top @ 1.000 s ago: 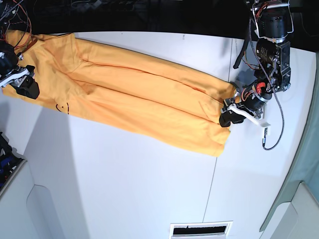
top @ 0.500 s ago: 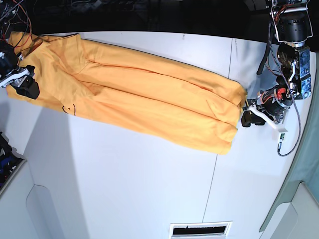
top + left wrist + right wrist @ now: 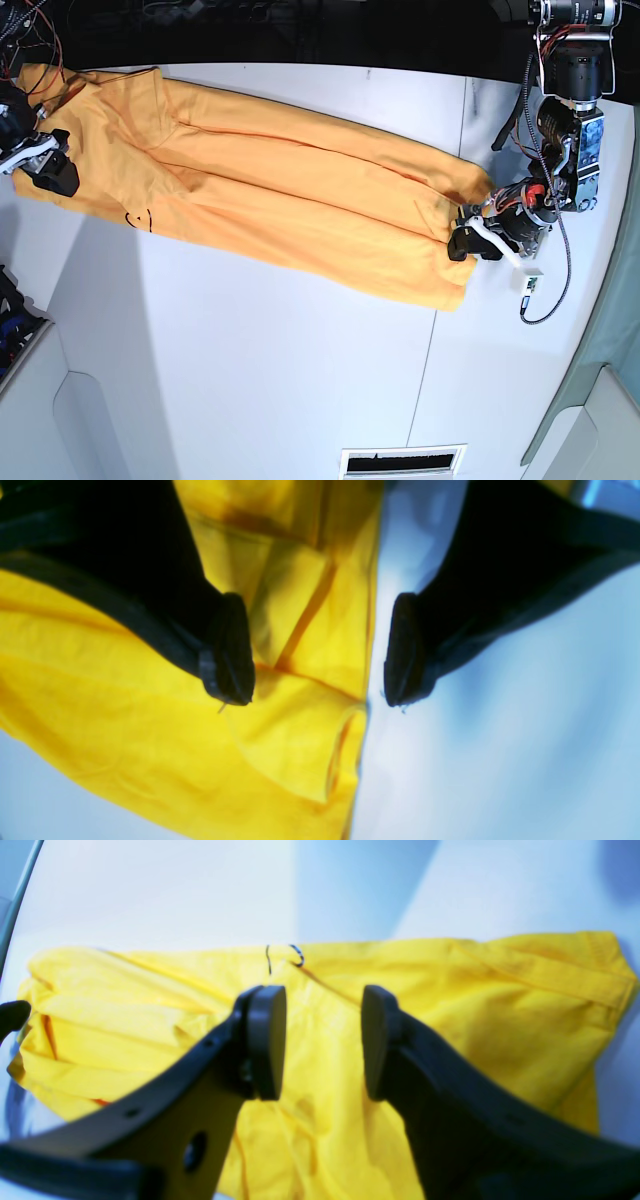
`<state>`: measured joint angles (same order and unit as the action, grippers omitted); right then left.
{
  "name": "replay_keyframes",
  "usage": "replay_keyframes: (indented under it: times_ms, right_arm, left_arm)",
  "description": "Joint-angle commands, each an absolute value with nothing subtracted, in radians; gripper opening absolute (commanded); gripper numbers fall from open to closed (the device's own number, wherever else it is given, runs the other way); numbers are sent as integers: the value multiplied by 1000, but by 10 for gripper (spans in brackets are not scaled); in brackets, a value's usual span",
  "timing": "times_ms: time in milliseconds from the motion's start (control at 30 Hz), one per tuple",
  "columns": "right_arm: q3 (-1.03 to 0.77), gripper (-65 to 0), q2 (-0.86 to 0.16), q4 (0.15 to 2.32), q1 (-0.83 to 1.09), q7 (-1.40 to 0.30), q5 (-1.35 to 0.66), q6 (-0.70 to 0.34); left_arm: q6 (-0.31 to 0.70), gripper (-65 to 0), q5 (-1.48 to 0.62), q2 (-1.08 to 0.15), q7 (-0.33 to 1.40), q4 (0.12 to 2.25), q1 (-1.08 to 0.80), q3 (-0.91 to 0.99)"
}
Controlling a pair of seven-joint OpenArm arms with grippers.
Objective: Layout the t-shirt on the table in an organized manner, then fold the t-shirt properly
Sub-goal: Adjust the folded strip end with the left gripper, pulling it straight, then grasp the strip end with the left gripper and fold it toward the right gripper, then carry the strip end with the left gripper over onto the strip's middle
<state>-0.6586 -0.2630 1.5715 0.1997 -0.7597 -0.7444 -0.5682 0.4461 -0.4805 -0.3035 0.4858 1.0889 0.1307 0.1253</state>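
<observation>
The orange-yellow t-shirt lies stretched in a long creased band across the white table, from far left to the right. Black lettering shows near its left end. My left gripper is at the shirt's right end. In the left wrist view it stands partly open, one finger over the fabric, the other over bare table, with the shirt's edge between them. My right gripper hovers at the shirt's left end. In its wrist view it is open above the cloth.
A thin dark seam crosses the table on the right. A vent slot sits at the near edge. A cable hangs below the left arm. Dark space runs behind the table's far edge.
The left gripper pulled the shirt's right end further right, then opened wider and moved back left over that end. The right gripper has stayed in place.
</observation>
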Motion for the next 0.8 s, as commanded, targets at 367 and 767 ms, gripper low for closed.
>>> replay_keyframes:
  times_ms: [367,767]
  right_arm:
    - [-664,-406,-279,1588,194,-741,-767,-573]
    - [-664,-406,-279,1588,194,-741,-767,-573]
  left_arm:
    - [511,-215,-440,-255,521,1074,144,129]
    - [573,-482,-443,-255,406,1074,70,129]
